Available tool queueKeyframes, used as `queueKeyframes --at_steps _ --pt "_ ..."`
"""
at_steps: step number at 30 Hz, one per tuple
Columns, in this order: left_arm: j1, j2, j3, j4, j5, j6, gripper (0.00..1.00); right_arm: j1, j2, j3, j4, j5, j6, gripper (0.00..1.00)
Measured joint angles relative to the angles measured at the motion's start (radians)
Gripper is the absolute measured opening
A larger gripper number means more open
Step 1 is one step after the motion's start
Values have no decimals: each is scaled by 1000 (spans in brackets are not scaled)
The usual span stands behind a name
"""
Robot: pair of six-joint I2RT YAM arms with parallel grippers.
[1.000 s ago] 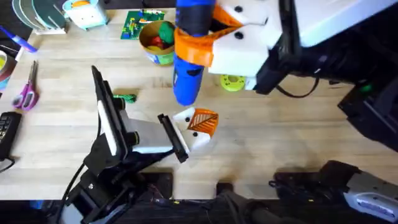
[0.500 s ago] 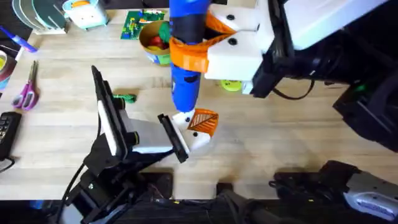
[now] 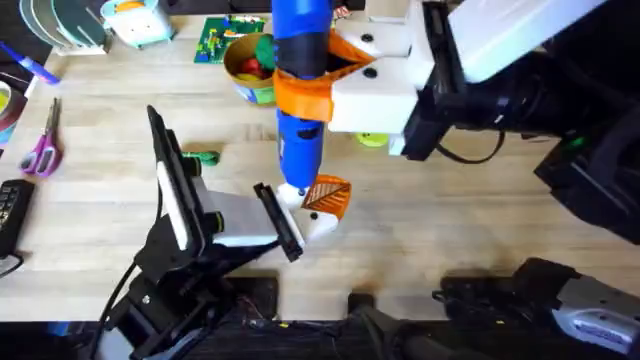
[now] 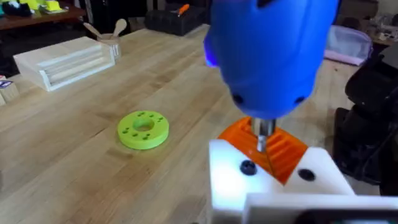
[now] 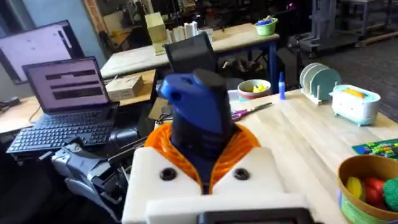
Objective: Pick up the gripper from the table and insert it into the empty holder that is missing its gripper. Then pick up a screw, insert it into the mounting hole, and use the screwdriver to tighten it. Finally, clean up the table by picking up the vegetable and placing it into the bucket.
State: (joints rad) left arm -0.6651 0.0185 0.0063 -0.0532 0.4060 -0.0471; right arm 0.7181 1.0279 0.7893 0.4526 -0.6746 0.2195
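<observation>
My right gripper (image 3: 305,88) is shut on the blue screwdriver (image 3: 298,120), which stands nearly upright. Its tip rests where the orange wedge gripper (image 3: 328,196) sits on the white holder block (image 3: 321,227) at the end of my left arm. In the left wrist view the metal shaft (image 4: 262,134) comes down between the orange wedge (image 4: 283,152) and the white block (image 4: 273,186). The screw is hidden under the tip. My left gripper (image 3: 310,207) is shut. The dark-green vegetable (image 3: 201,157) lies on the table to its left. The bucket (image 3: 250,70) stands at the back.
A lime-green disc (image 4: 143,129) lies just beyond the holder, partly under my right arm. Purple scissors (image 3: 42,150) and a black remote (image 3: 10,212) lie at the left edge. A green card (image 3: 222,38) and a dish rack (image 3: 65,25) stand at the back left.
My right gripper has brought the screwdriver down and slightly left, so its tip now meets the orange wedge on the white block. The left arm has not moved.
</observation>
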Motion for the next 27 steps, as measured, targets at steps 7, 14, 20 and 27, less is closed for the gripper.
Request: queueKeyframes --at_steps 7,14,20,27 --pt "0 0 0 0 0 0 18 0 13 0 0 -1 -3 23" --pt "0 0 0 0 0 0 18 0 17 0 -24 -1 -3 23" --pt "0 0 0 0 -1 0 18 0 20 0 -56 -1 -11 23" --pt "0 0 0 0 -5 0 18 0 40 0 -6 -9 -14 23"
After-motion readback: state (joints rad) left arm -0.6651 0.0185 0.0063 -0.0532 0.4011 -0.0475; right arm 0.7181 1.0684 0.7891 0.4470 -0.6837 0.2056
